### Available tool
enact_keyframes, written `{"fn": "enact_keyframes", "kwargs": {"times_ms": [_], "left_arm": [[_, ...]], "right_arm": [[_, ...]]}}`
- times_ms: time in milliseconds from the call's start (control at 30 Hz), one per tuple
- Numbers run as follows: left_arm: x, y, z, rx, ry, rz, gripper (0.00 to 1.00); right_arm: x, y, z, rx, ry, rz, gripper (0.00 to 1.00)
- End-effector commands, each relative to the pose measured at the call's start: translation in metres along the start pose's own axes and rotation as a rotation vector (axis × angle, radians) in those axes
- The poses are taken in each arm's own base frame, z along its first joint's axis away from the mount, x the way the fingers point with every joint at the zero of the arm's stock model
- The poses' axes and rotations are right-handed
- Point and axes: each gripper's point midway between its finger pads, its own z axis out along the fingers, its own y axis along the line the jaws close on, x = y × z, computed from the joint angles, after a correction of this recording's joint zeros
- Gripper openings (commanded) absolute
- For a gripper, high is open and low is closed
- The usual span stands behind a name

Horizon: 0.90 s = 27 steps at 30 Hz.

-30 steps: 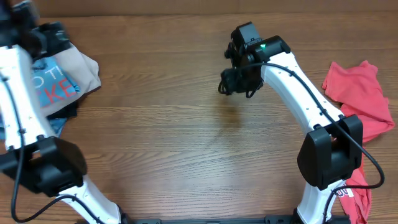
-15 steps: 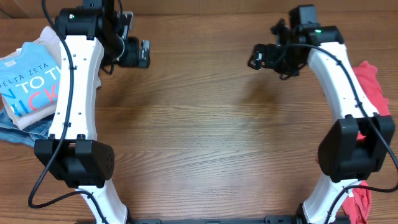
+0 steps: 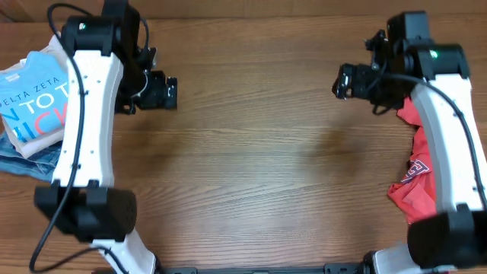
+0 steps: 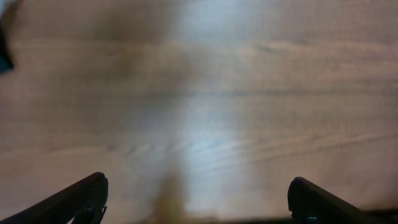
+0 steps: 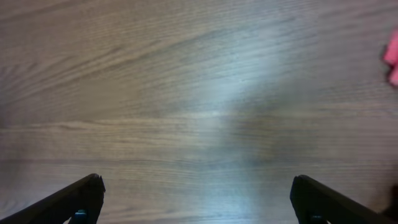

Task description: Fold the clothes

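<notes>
A folded light blue T-shirt [image 3: 32,103] with white and red lettering lies on a stack at the table's left edge. Crumpled red T-shirts [image 3: 417,171] with small white print lie at the right edge, partly hidden by the right arm; a red edge shows in the right wrist view [image 5: 392,59]. My left gripper [image 3: 169,91] is open and empty above bare wood, right of the stack. My right gripper [image 3: 342,81] is open and empty above bare wood, left of the red shirts. Both wrist views show spread fingertips [image 4: 81,196] [image 5: 78,199] over wood.
Beige fabric [image 3: 34,148] and blue denim [image 3: 19,161] lie under the light blue shirt. The wooden table [image 3: 251,175] stretches between the two arms.
Both arms have swung to the right and slightly toward the front. The right gripper moved right toward the red shirts; the left gripper shifted a little down. Both stay open.
</notes>
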Motion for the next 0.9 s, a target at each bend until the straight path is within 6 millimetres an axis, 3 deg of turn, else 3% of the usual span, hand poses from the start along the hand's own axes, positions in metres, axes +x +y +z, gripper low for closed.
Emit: {"fn": "enact_keyframes", "kwargs": {"times_ms": [0,67,267,433,633,867], "left_arm": [[0.036,-0.010,-0.021,0.000,-0.061,0.009,0.95],[0.047,-0.009,-0.023,-0.019,-0.113,0.033,0.95],[0.079,-0.018,-0.044,0.024,-0.527,0.121,1.00],[0.098,-0.001,-0.055,-0.008,-0.786,0.096,1.00],[0.122,0.012,-0.050,-0.039,-0.854,0.078,1.00],[0.141,0.018,-0.030,-0.060,-0.742,0.079,1.00]], "right_arm": [[0.023,-0.004,-0.022,0.013,-0.081,0.004,1.00],[0.033,-0.003,-0.031,0.002,-0.156,-0.009,1.00],[0.079,-0.008,-0.059,-0.016,-0.474,-0.073,1.00],[0.109,-0.012,-0.068,-0.039,-0.576,-0.087,1.00],[0.136,-0.019,-0.067,-0.029,-0.532,-0.081,1.00],[0.148,-0.023,-0.058,-0.014,-0.464,-0.071,1.00]]}}
